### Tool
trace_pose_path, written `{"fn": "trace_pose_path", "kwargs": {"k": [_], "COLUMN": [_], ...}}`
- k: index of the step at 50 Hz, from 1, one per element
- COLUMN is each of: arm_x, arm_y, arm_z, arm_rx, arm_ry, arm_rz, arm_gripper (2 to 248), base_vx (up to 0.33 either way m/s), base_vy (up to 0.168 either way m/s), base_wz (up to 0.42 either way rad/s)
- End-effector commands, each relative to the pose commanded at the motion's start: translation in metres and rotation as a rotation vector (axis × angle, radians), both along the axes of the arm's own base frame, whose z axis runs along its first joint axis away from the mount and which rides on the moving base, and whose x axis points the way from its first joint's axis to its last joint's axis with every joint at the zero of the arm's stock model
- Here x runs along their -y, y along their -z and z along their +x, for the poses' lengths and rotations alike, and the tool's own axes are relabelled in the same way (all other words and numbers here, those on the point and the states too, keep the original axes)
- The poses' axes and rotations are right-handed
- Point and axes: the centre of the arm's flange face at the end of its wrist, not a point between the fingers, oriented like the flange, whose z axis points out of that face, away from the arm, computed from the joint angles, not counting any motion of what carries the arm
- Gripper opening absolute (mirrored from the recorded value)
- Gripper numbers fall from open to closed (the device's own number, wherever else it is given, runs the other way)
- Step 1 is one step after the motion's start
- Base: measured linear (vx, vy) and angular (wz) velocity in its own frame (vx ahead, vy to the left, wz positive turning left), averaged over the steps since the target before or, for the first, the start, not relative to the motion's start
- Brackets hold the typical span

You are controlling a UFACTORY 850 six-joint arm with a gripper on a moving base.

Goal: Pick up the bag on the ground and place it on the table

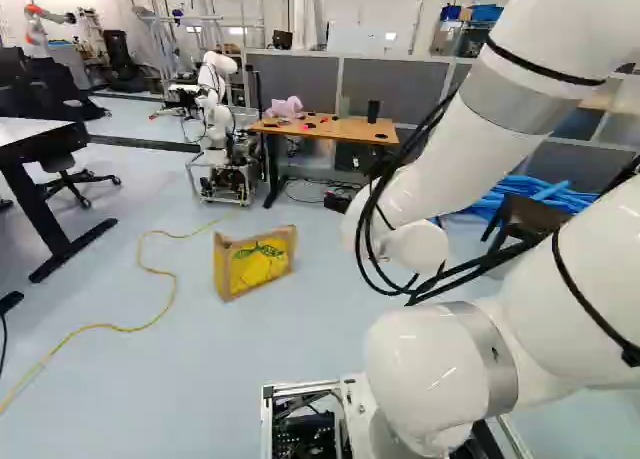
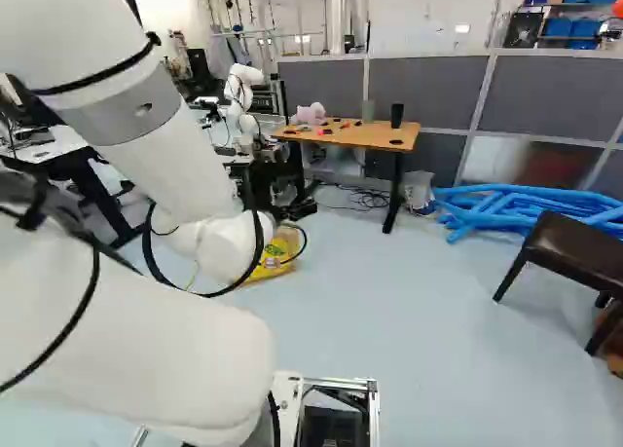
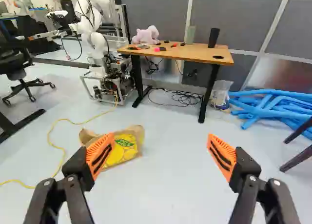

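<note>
The yellow and brown bag (image 1: 258,263) stands on the floor in the left base view. In the right base view the bag (image 2: 279,250) is partly hidden behind my arm. My gripper (image 3: 161,153) is open in the wrist view, with nothing held between its fingers. Beyond one orange-padded finger the bag (image 3: 127,147) shows, partly covered by it, on the floor ahead. Farther off is the wooden table (image 3: 192,52), bearing a pink plush toy, a black cup and small items. My arm hides the gripper in the left base view.
Another robot (image 1: 217,129) stands beside the wooden table. A yellow cable (image 1: 172,279) winds over the floor near the bag. Blue tubes (image 2: 526,205) and a dark stool (image 2: 574,257) are to the right. A white-topped table (image 1: 35,134) stands at the left.
</note>
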Motion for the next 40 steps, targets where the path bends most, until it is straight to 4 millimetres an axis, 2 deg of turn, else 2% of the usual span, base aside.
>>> {"fn": "trace_pose_path", "kwargs": {"k": [40], "arm_x": [0.0000], "arm_y": [0.0000], "arm_z": [0.0000], "arm_rx": [0.000], "arm_ry": [0.000], "arm_rz": [0.000], "arm_gripper": [247], "base_vx": [-0.001], "base_vy": [-0.002], "base_wz": [-0.015]}}
